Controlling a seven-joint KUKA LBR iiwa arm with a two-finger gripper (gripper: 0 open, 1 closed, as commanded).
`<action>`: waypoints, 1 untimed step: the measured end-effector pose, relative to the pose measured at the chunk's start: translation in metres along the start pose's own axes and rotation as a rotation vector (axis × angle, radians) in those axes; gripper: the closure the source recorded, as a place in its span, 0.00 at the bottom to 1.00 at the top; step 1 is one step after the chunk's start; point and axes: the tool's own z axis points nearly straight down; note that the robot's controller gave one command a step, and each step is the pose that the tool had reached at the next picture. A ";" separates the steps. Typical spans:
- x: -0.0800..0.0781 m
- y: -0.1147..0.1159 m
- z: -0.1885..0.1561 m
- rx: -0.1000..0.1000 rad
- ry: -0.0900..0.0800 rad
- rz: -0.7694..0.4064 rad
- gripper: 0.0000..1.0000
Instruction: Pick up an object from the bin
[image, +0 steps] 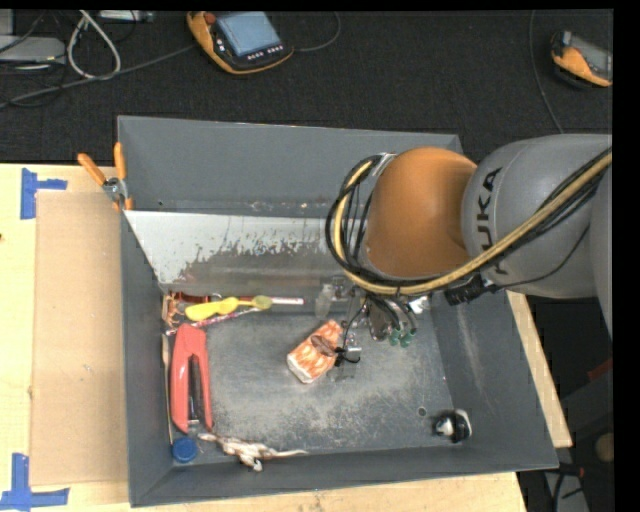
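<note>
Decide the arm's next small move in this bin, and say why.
Probably nudge the jaws a little toward the view's left and down, to centre them on the orange-and-white packet in the middle of the bin. They sit at its right end, whether touching it or just above I cannot tell. The red stapler lies apart, by the left wall.
</note>
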 end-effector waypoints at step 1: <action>-0.002 0.000 -0.005 0.000 -0.008 0.002 0.00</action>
